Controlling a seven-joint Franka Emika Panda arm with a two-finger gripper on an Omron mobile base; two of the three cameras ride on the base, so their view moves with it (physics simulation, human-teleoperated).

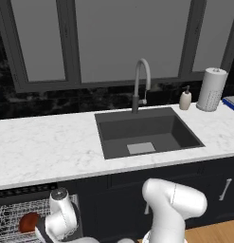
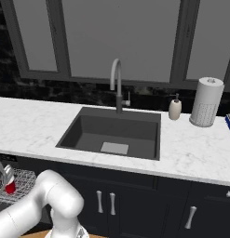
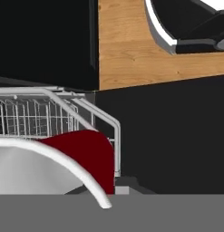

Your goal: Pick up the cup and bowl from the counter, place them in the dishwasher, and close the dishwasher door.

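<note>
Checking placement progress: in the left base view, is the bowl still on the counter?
No, the reddish-brown bowl lies in the dishwasher's white wire rack, below the counter.

Arm (image 1: 173, 204): glossy white shell, fat rounded links, smooth capsule shapes. Dark grey bands at the joints, 1 visible lower left of left base view beside a round grey end cap. Same white rounded elbow link lower left of right base view. No cables or screws visible.
</note>
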